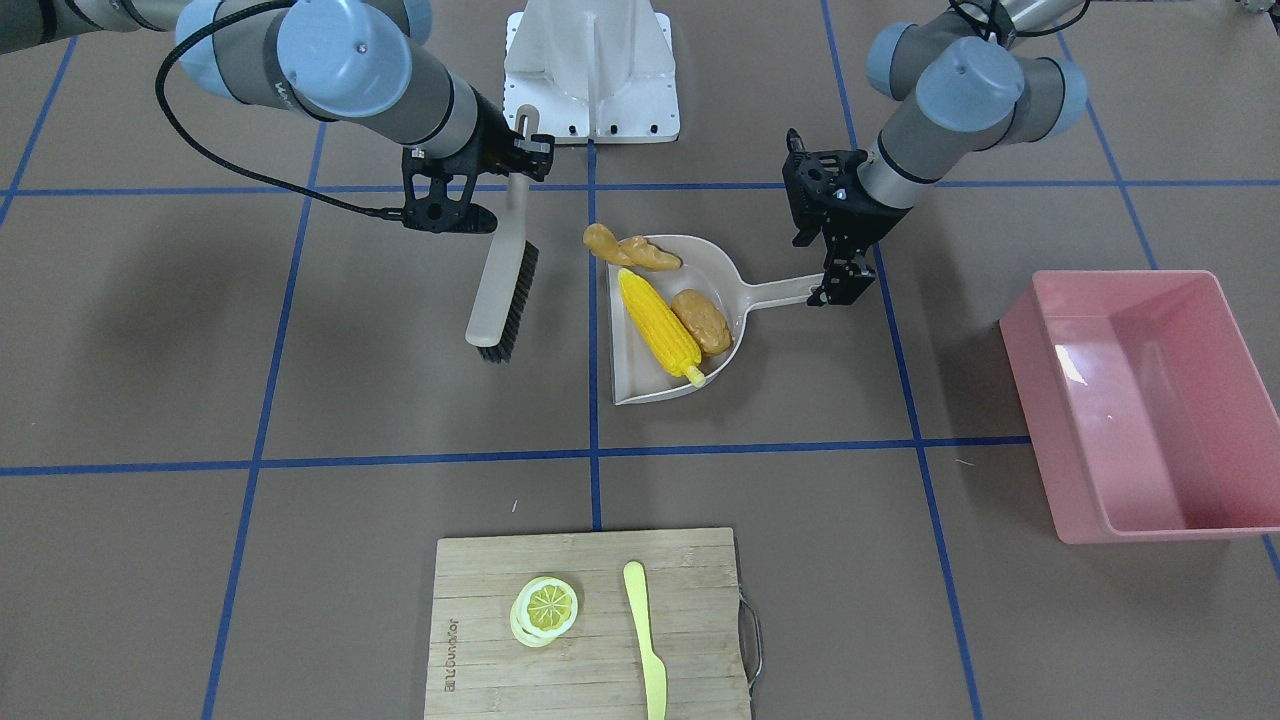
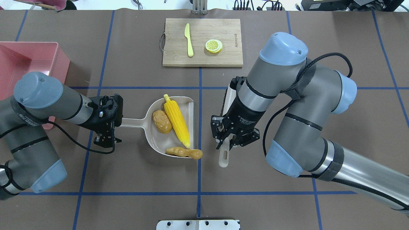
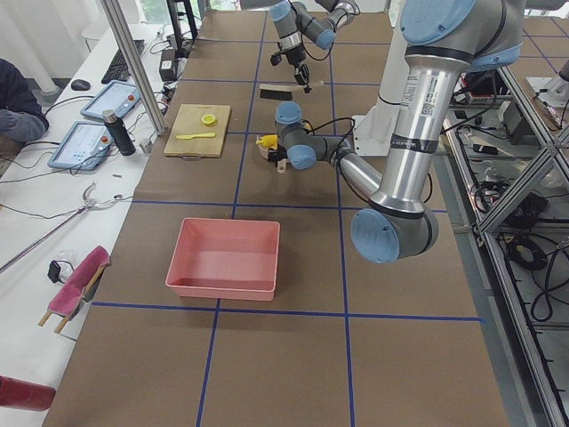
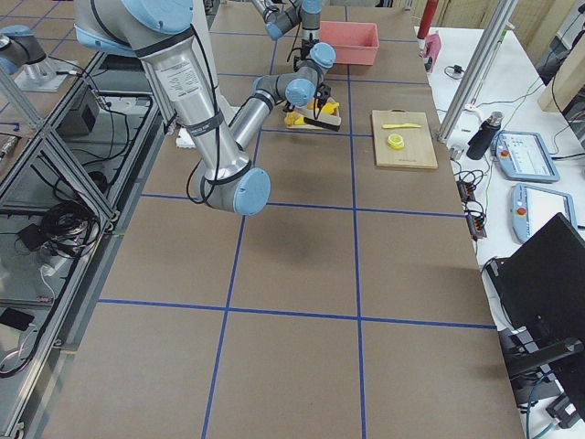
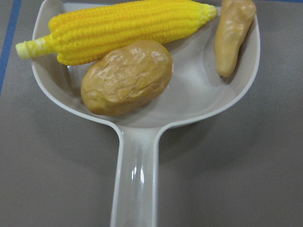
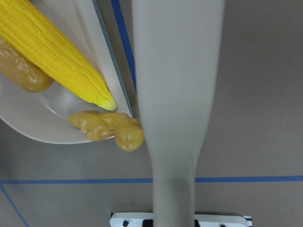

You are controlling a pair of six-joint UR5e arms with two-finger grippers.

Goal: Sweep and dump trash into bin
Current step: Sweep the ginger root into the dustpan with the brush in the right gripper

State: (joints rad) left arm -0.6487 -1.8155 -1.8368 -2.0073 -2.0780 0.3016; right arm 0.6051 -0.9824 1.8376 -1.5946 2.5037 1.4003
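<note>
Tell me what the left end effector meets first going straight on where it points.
The left end effector would meet the beige plastic dustpan's long handle at once; it sits right at the fingertips, perhaps already touching.

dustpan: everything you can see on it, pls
The dustpan is beige glossy plastic: a shallow scoop with a rounded back wall, a straight open lip and a long flat handle. It looks to lie flat on the brown table, lip toward the robot's right. The corn cob and potato rest inside, side by side; the ginger root lies across one corner of the lip, partly overhanging. The left claw appears closed on the handle's end. The brush is apart from it.
</note>
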